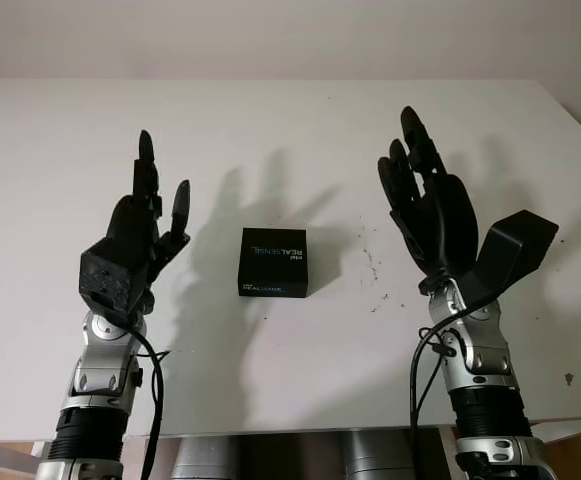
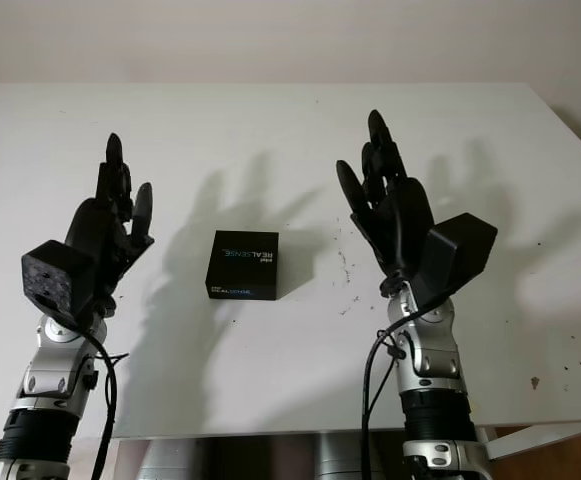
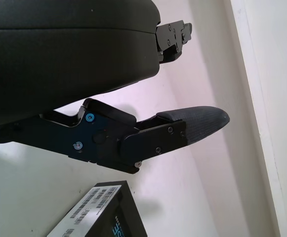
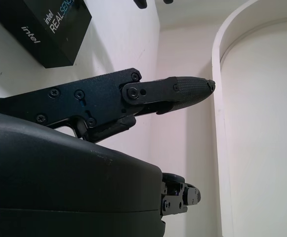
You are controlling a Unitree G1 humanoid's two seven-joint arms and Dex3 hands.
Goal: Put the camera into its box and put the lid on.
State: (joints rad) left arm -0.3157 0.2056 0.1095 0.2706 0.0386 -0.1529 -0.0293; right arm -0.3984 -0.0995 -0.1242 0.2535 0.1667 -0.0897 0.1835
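A small black box [image 1: 273,262] printed with "REALSENSE" sits closed in the middle of the white table [image 1: 290,130], its lid on. The box also appears in the left wrist view [image 3: 103,215] and the right wrist view [image 4: 54,27]. My left hand [image 1: 153,205] is raised above the table to the left of the box, open and holding nothing. My right hand [image 1: 418,170] is raised to the right of the box, also open and holding nothing. Both hands are clear of the box.
Small dark specks [image 1: 375,270] dot the table to the right of the box. The table's front edge [image 1: 290,432] runs beneath my forearms.
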